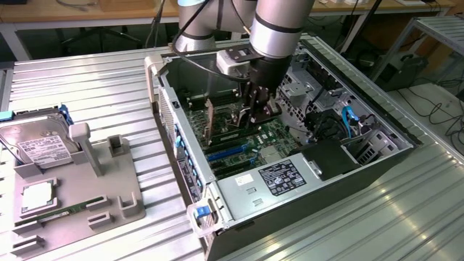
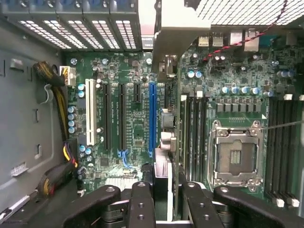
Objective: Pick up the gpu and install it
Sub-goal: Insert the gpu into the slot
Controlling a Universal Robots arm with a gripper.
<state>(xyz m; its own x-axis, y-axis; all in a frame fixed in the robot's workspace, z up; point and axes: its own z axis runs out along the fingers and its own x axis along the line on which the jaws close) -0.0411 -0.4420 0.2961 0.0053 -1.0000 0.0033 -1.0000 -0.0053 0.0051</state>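
Though edge-on and partly hidden, gpu [image 2: 164, 118] sits clamped over mobo [image 2: 118, 114].

**A:** Look down past your pincer [image 2: 164, 204]: its 2 black fingers [image 2: 141, 204] clamp the gpu [image 2: 164, 118], held edge-on above the motherboard [image 2: 137, 128].

**B:** Where does the card sit?

**A:** You see it just beside the blue slot [image 2: 152, 118], between that slot and the memory slots [image 2: 194, 128]. The open CPU socket [image 2: 236, 154] lies further over, the white slot [image 2: 90, 111] on the opposite side.
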